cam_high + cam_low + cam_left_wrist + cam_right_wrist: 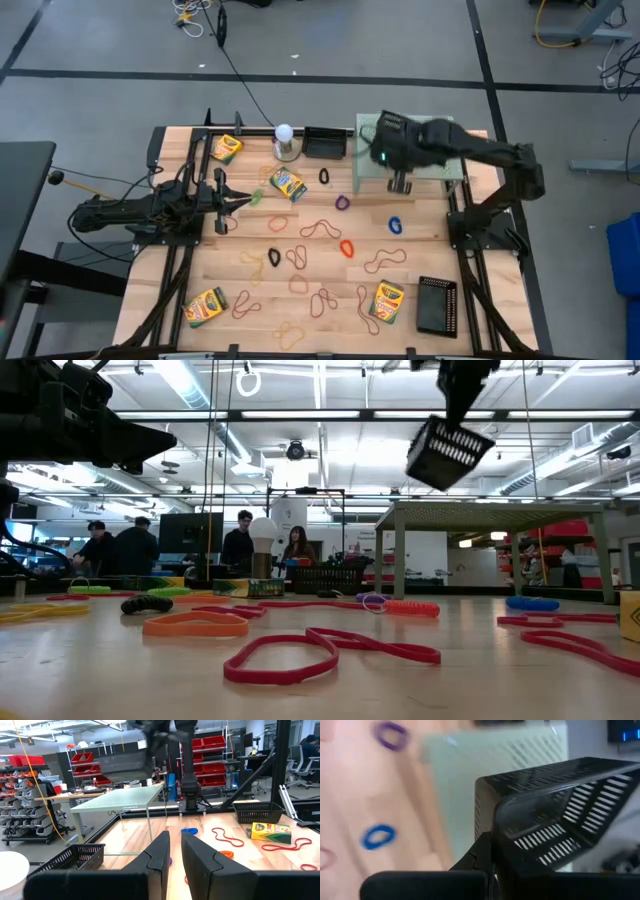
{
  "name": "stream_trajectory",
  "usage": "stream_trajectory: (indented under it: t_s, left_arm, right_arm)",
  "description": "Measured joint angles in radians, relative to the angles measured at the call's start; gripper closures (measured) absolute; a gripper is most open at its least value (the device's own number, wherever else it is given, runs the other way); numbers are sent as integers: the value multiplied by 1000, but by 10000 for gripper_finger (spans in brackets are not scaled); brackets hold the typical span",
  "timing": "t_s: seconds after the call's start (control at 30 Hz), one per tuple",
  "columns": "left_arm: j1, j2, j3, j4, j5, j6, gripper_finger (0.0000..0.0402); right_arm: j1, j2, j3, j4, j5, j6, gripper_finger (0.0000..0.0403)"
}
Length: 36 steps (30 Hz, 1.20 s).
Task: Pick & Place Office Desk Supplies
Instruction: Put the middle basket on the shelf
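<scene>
A wooden bench [420, 250] carries scattered rubber-band loops [320, 229]; four crayon boxes [387, 301]; two black mesh baskets [436, 304]; a pale green riser [450, 172].

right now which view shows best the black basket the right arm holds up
The right wrist view: the black mesh basket fills much of its right half, pinched at its wall. Low view shows it tilted in the air, left wrist view blurred above the riser, high view mostly hides it.
</scene>
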Motion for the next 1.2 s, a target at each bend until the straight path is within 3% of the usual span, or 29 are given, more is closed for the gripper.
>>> stream_trajectory:
  t_s: [0.17, 0.3, 0.67, 1.2]
  left_arm:
    - [0, 0, 0, 0, 0, 0, 344]
    - [0, 0, 0, 0, 0, 0, 344]
    - [0, 0, 0, 0, 0, 0, 344]
    - [0, 0, 0, 0, 0, 0, 344]
  right_arm:
    - [-182, -63, -111, -3, -3, -107, 393]
    - [-257, -124, -225, -2, -2, -176, 393]
    - [-336, -220, -406, -2, 27, -294, 393]
    - [-349, -220, -477, -1, 58, -362, 390]
